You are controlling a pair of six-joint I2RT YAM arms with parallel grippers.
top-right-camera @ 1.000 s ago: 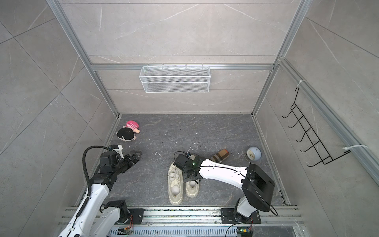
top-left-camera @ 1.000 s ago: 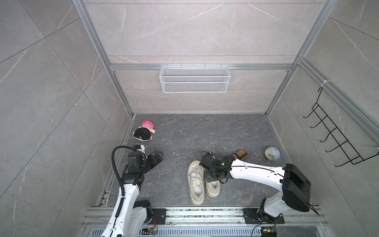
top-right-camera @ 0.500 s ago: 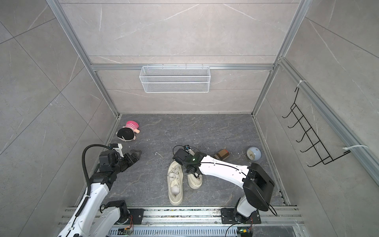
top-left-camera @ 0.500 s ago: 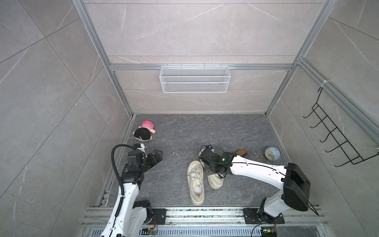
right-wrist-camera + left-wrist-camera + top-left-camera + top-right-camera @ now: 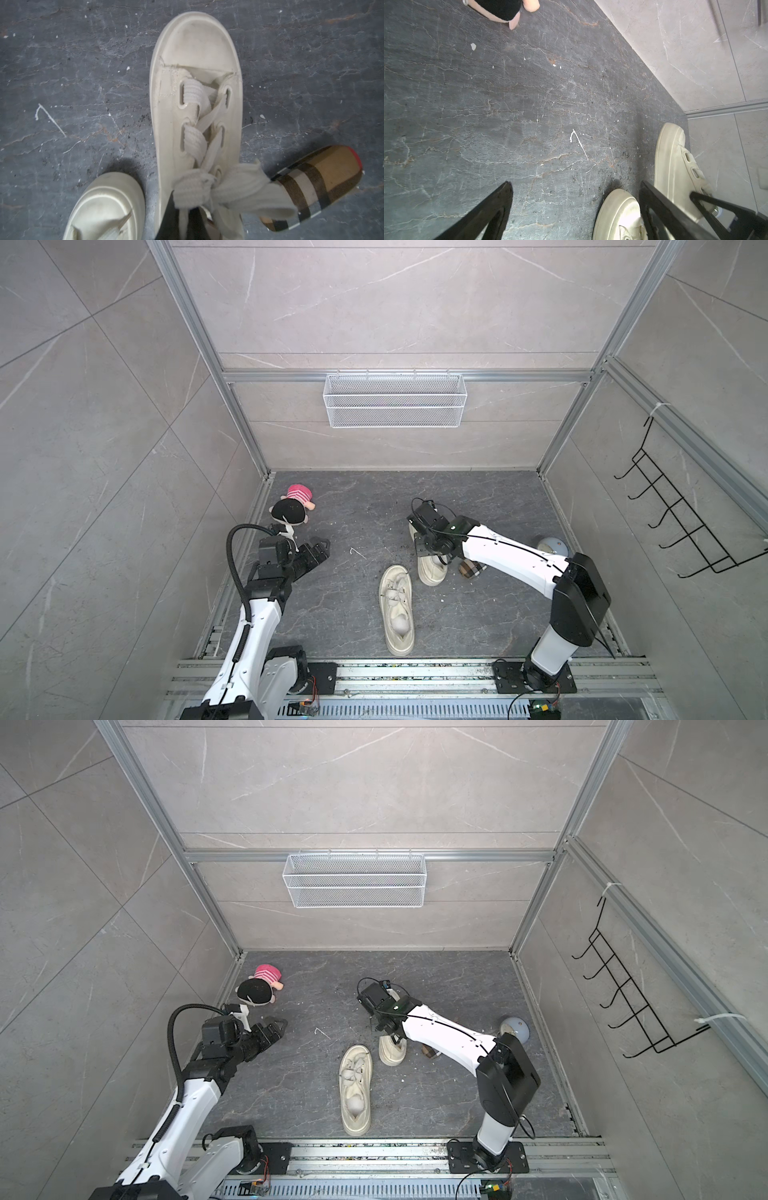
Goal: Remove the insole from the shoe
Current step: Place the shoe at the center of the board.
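Of two cream lace-up shoes, one lies on the dark floor and one hangs from my right gripper. The farther shoe (image 5: 430, 574) (image 5: 390, 1052) hangs under my right arm with its toe (image 5: 197, 41) toward the back wall. My right gripper (image 5: 182, 216) (image 5: 438, 558) is shut, its dark fingers reaching into this shoe's mouth under the lace bow (image 5: 207, 187). What they pinch is hidden there, and so is the insole. My left gripper (image 5: 575, 187) (image 5: 322, 545) hangs open over bare floor at the left, with nothing between its fingers.
The other shoe (image 5: 397, 610) lies nearer the front rail with a balled sock in its heel. A plaid roll (image 5: 469, 568) lies right of the gripped shoe, with a pale ball (image 5: 552, 547) beyond. A plush doll (image 5: 293, 508) lies back left. A wire basket (image 5: 395, 400) hangs on the back wall.
My right gripper has shut inside the shoe and moved toward the back wall. The shoe has come with it, away from beside the other shoe. The left arm has not moved.
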